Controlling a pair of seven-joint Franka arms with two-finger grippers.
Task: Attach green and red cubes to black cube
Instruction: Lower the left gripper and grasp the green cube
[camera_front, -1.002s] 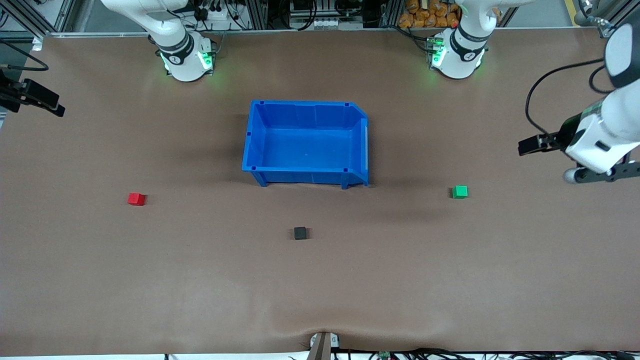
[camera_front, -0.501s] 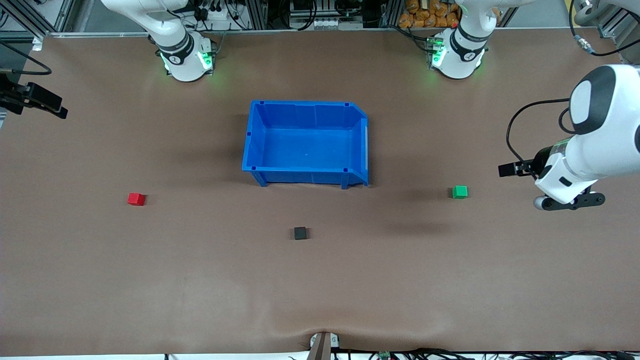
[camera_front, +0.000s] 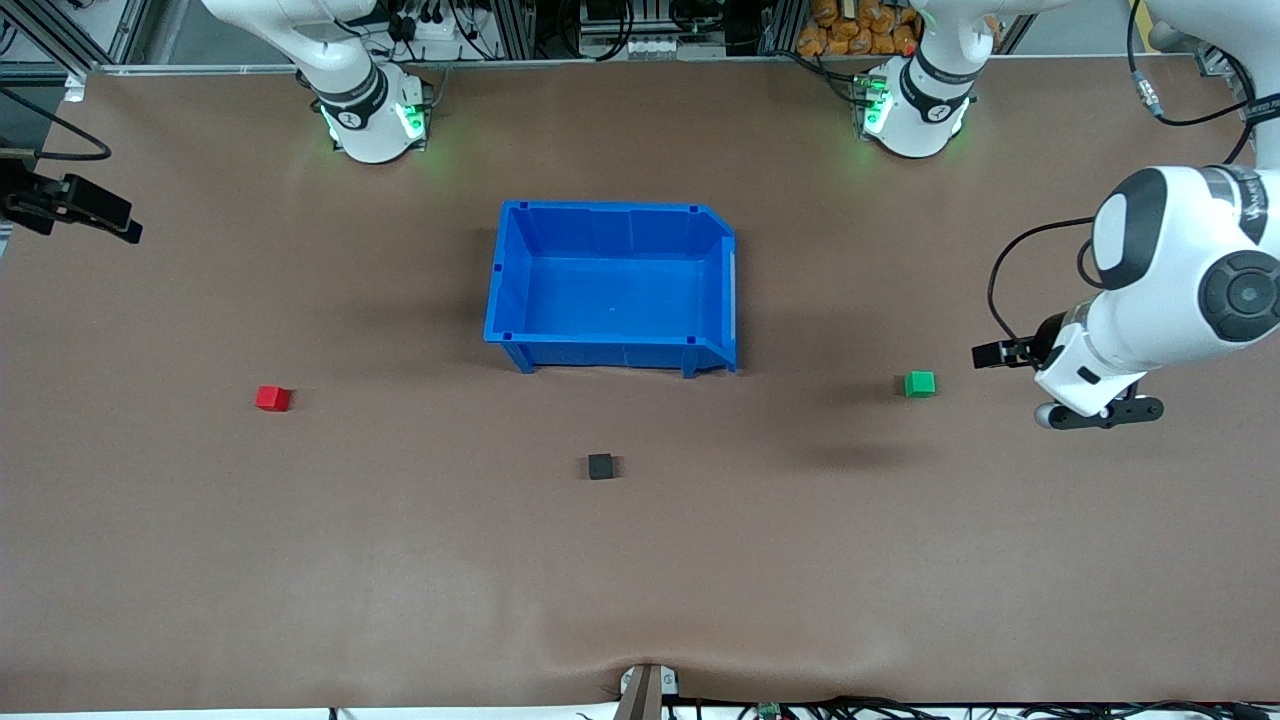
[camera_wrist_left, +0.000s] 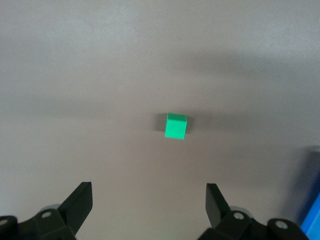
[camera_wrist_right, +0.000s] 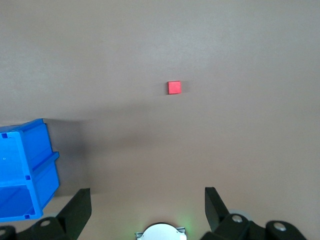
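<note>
Black cube (camera_front: 600, 466), a small matte block, rests on the brown tabletop (camera_front: 400, 560), nearer to the front camera than the blue plastic bin (camera_front: 610, 357), roughly in line with the bin's middle and apart from it. The small green cube (camera_front: 919, 384) sits toward the left arm's end of the tabletop, slightly farther from the front camera than the black cube and well apart from it. The small red cube (camera_front: 272, 398) sits toward the right arm's end, also well apart from the black cube. None of the three cubes touches another. The left claw (camera_wrist_left: 149, 200) hangs over the tabletop near the green cube, toward the left arm's end of it; in the left wrist view its fingers (camera_wrist_left: 79, 200) stand wide apart with nothing between them, and the green cube (camera_wrist_left: 175, 126) lies ahead of them. The right claw (camera_wrist_right: 147, 200) is over the right arm's end of the tabletop, well away from the red cube; its fingers (camera_wrist_right: 77, 202) are likewise spread and empty, with the red cube (camera_wrist_right: 174, 87) and a corner of the blue bin (camera_wrist_right: 25, 175) visible in the right wrist view.
</note>
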